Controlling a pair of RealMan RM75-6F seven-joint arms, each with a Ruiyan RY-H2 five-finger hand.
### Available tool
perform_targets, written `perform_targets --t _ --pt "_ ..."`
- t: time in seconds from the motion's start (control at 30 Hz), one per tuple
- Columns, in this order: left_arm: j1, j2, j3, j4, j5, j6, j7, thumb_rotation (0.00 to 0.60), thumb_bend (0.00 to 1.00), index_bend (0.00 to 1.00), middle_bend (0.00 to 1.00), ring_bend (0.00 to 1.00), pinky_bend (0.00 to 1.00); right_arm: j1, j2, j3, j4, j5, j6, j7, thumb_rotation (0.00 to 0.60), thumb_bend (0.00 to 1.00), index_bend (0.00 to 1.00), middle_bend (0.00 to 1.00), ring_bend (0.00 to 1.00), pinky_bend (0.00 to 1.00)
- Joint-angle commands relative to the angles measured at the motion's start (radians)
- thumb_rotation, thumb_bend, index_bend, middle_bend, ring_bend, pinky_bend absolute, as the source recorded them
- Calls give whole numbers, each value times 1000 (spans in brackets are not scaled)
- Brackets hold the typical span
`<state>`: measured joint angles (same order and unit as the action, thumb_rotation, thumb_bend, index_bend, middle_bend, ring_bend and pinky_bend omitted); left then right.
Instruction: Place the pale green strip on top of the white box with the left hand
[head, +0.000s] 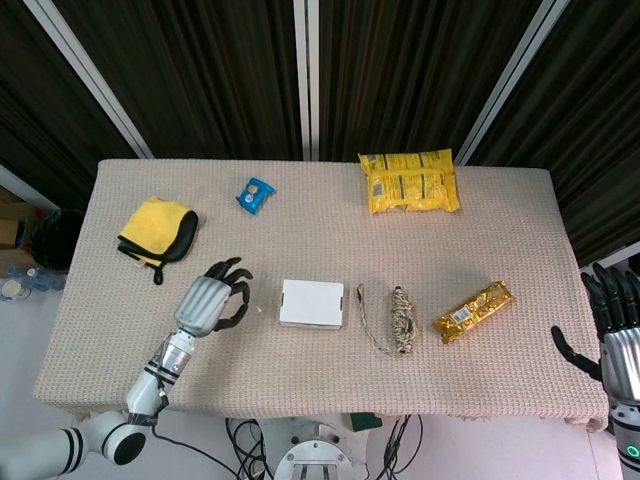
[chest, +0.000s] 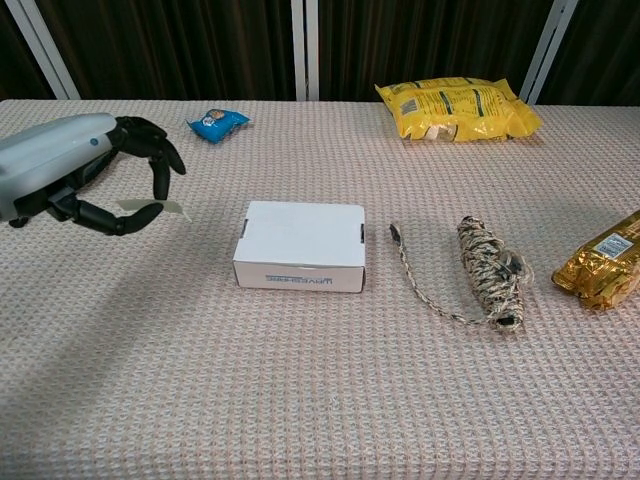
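Dark slatted panels back a worktop (head: 300, 240) under beige waffle-weave cloth. Left hand (chest: 75, 170) is off the surface, left of the white box (chest: 302, 245), pinching the pale green strip (chest: 155, 207) between thumb and a dark finger; the strip juts toward the box, clear of cloth and box. Box top is bare. Right hand (head: 615, 330) hangs beyond the worktop's right edge, fingers apart, holding nothing. Yellow cloth (head: 157, 230) lies back left, blue packet (head: 256, 193) behind the box. Rope bundle (head: 402, 318) sits just right of the box, gold bar (head: 472, 310) further right, yellow bag (head: 410, 180) at the far edge.
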<state>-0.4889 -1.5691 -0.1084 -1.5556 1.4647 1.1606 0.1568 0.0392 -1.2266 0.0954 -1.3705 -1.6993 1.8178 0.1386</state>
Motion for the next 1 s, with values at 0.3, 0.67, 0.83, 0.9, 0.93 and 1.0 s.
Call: perform_targets --t 0.3,0.67,0.83,0.9,0.93,1.0 --pt "-178 -17 -79 -192 -156 -208 218 592 429 593 296 113 199 -18 16 13 2 19 29 33 548 287 0 0 0 0" --pt "-274 -147 -114 -53 -334 -262 292 590 430 599 297 113 199 -24 21 20 26 44 21 73 546 288 0 0 0 0" --pt "-305 -185 -119 -1 -364 -265 298 587 431 604 297 113 199 -19 18 20 32 44 11 73 546 289 0 0 0 0" --pt "-313 -194 -121 17 -374 -264 299 587 430 605 297 113 199 -20 19 22 32 47 13 74 546 289 0 0 0 0" --pt "-316 -197 -121 24 -378 -264 299 588 430 605 297 113 199 -21 19 23 32 48 14 74 546 289 0 0 0 0" --pt "-324 -201 -122 40 -388 -264 301 588 430 605 297 113 199 -22 19 27 34 53 18 76 545 289 0 0 0 0"
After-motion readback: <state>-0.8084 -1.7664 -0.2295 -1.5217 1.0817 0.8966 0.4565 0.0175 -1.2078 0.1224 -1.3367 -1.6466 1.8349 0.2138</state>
